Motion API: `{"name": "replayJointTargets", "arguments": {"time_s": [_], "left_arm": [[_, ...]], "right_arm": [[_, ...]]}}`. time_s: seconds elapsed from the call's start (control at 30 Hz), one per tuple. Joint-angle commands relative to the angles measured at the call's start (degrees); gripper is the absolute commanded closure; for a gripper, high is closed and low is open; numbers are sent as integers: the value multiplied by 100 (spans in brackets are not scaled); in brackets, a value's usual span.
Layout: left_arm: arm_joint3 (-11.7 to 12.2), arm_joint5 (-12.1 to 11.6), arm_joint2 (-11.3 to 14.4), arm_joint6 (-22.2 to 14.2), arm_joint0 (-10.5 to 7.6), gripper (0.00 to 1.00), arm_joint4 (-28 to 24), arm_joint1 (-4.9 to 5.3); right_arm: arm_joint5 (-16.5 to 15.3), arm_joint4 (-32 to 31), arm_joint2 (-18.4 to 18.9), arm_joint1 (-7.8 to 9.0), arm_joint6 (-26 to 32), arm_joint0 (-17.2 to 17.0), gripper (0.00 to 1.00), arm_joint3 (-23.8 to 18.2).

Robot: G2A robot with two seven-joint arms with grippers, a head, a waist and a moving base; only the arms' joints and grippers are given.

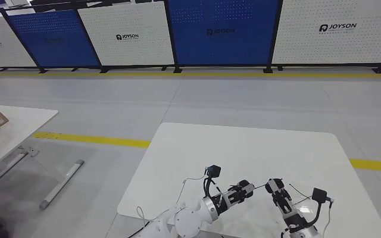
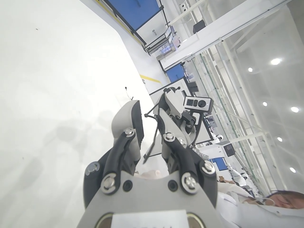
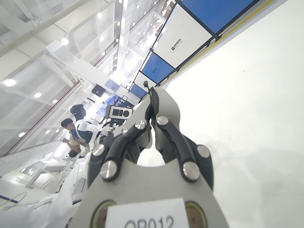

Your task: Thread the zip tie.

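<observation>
While my right hand [image 3: 152,95] clamps the thin black plastic zip tie [image 3: 145,84], its tail lies between the parted fingers [image 2: 129,117] of my left hand [image 2: 150,113].

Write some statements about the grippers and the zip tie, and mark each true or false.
1. The right gripper is shut on the zip tie. True.
2. The left gripper is clamped shut. False: its fingers stand apart, and the strap shows in the gap between them.
3. The zip tie lies flat on the table. False: the right gripper holds it above the table.
4. The zip tie's head sticks out past the right gripper's fingertips. True.
5. The two grippers are at opposite ends of the table. False: they are close together, near the robot's edge.
</observation>
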Motion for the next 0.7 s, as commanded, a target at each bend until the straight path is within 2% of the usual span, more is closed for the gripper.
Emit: {"name": "replayJointTargets", "arguments": {"time_s": [0.0,0.07,0.67], "left_arm": [[-3,15,2,6,-2,94,13,-2],[-6,17,2,12,-2,100,22,-3],[-25,-71,26,2,-3,100,40,-14]], "right_arm": [[0,3,-9,5,-12,3,100,-1],[0,13,-15,10,-35,3,100,-6],[0,36,-95,61,-12,11,100,-51]]}}
